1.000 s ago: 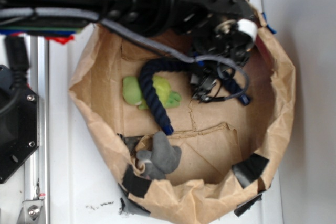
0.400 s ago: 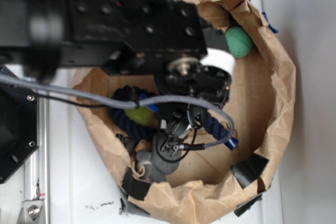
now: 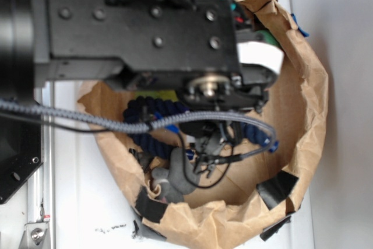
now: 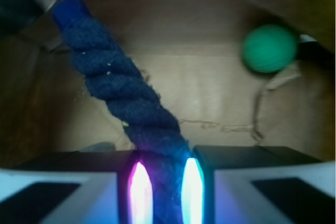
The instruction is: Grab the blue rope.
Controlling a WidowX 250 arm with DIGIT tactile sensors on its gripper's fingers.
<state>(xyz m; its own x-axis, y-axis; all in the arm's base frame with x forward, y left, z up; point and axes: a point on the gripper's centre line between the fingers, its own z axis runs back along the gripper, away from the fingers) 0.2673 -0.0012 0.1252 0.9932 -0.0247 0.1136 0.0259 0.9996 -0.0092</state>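
Wrist view shows the fingers (image 4: 164,182) clenched on the blue rope (image 4: 123,95); exterior view hides that grip behind the arm (image 3: 140,27).

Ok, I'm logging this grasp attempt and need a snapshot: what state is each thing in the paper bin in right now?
Thick dark navy twisted rope: clamped between the gripper's fingers, its bright-blue tip pointing away.
Black gripper: shut on the rope.
Round green ball: loose on the cardboard floor, apart from the rope.
Grey plush toy: lying by the bin's near wall, partly hidden by the arm.
Brown paper bin: upright, rim crumpled and taped.
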